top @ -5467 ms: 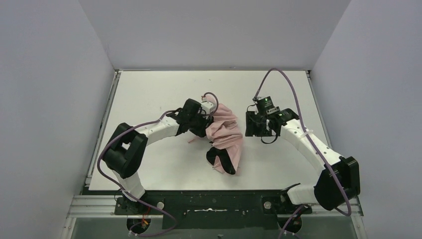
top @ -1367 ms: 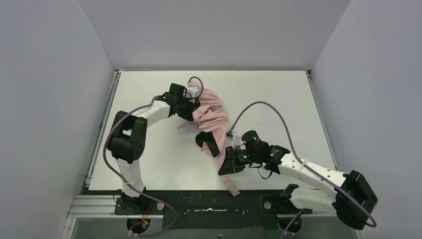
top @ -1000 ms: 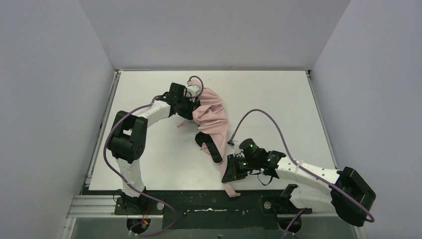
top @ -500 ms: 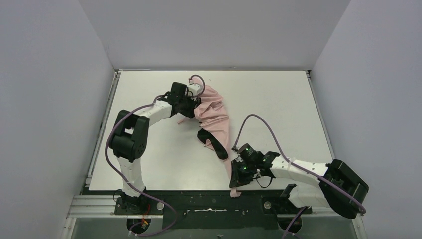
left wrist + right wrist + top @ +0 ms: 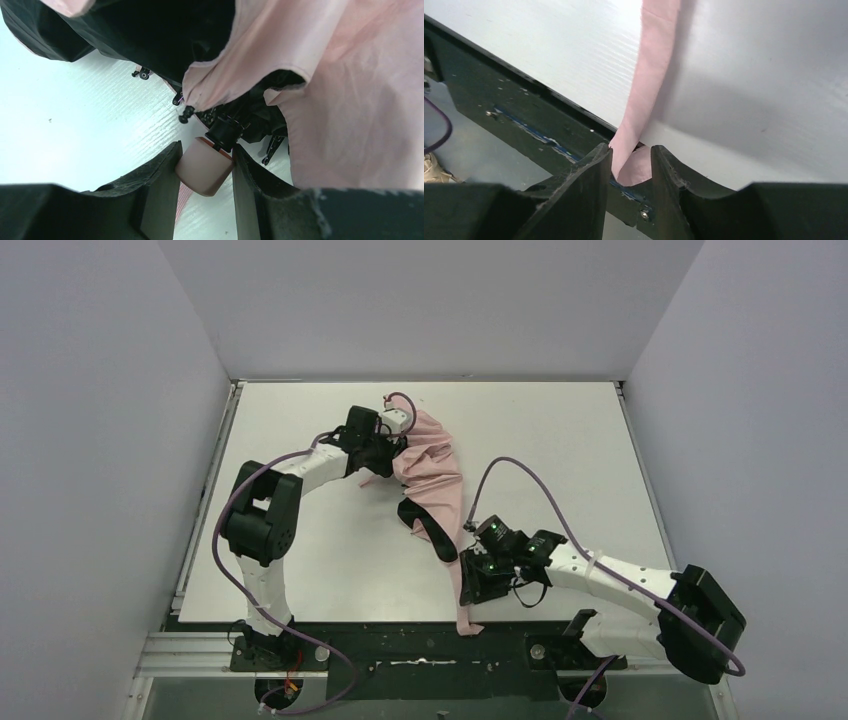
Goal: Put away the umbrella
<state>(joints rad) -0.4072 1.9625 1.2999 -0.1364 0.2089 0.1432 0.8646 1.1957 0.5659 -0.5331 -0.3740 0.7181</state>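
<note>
Gripping: left hand [image 5: 206, 154] is closed tight on the pink handle [image 5: 204, 174], a finger pressed to each side.
Umbrella: the umbrella [image 5: 432, 465] lies half-collapsed near the middle of the tabletop [image 5: 560, 440]. Its pink fabric is bunched, with black inner folds showing, and it stretches from the left hand toward the near edge.
Strap: the strap [image 5: 651, 65] runs flat down the tabletop, and its end hangs past the near edge over the black rail [image 5: 499, 115].
Right hand: right hand [image 5: 630, 156] sits low at that near edge. Its fingers [image 5: 591, 172] stand part-way apart with the strap's end between them, and no squeeze on it shows.
</note>
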